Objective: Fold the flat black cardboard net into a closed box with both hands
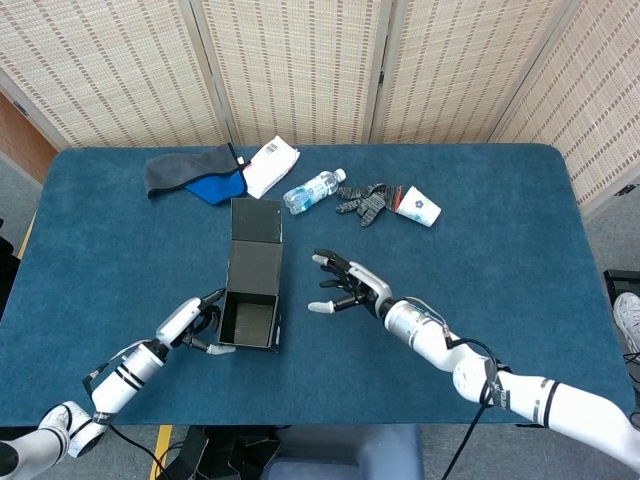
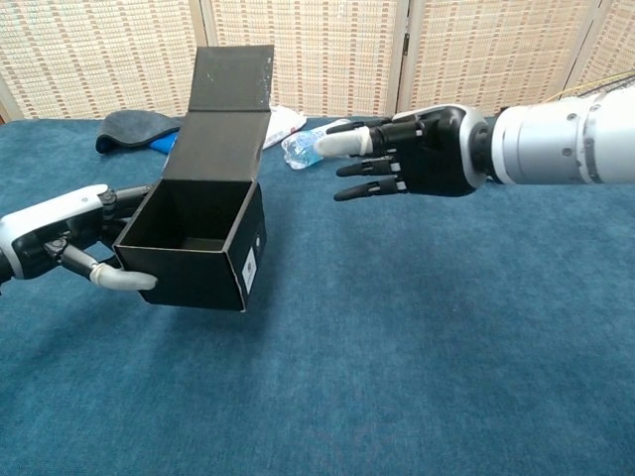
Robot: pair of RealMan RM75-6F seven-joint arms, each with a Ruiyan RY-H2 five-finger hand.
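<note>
One black box [image 2: 203, 238] lid up, small unreadable label, left hand [image 2: 69, 243] fingers gripping it, right hand [image 2: 417, 154] fingers apart.

- The box [image 2: 203, 233]: matt black cardboard, smooth.
- The surface [image 1: 500, 250]: blue carpet-like cloth, napped and matt.
- The bottle [image 1: 312, 190]: clear glossy plastic.
- Both hands [image 2: 417, 154] [image 2: 69, 238]: glossy white and black plastic shells.
- The cup [image 1: 417, 206]: paper.
</note>
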